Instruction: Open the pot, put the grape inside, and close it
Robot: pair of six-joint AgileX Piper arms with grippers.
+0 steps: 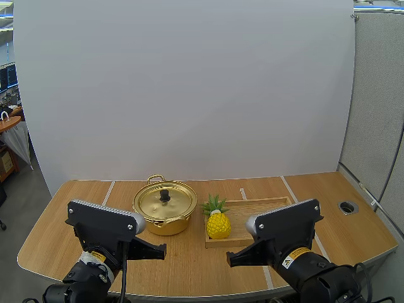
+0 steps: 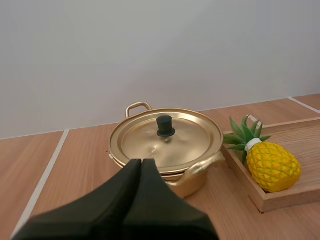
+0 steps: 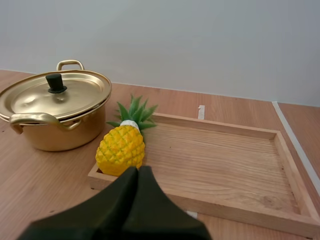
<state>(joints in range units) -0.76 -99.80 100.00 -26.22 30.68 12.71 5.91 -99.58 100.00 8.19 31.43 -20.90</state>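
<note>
High view: a wooden counter (image 1: 63,221) carried every item. A wooden tray (image 1: 252,211), shallow and rectangular, lay right of centre. Just beside the tray's left end stood a gold pot (image 1: 165,226), upright, with its lid (image 1: 165,203) seated flat on the rim. A toy pineapple (image 1: 218,225), yellow with a green crown, lay inside the tray at the end nearest the pot, well apart from the tray's right end. The left pincer (image 1: 161,250) hovered at the near edge of the counter, in front of the pot and apart from it. The right pincer (image 1: 232,259) hovered at the near edge in front of the tray, also touching nothing. A small black knob (image 1: 165,196) stood at the middle of the lid.

Left wrist view: the left pincer (image 2: 141,162) was closed on nothing, its fingers together as one dark wedge aimed at the pot (image 2: 192,182). The pineapple (image 2: 272,165) lay tilted on its side; its crown appeared to reach over the tray's rim toward the pot, though contact could not be judged.

Right wrist view: the right pincer (image 3: 138,170) was likewise closed and empty, its tip near the pineapple (image 3: 121,150) in the tray (image 3: 225,165).
</note>
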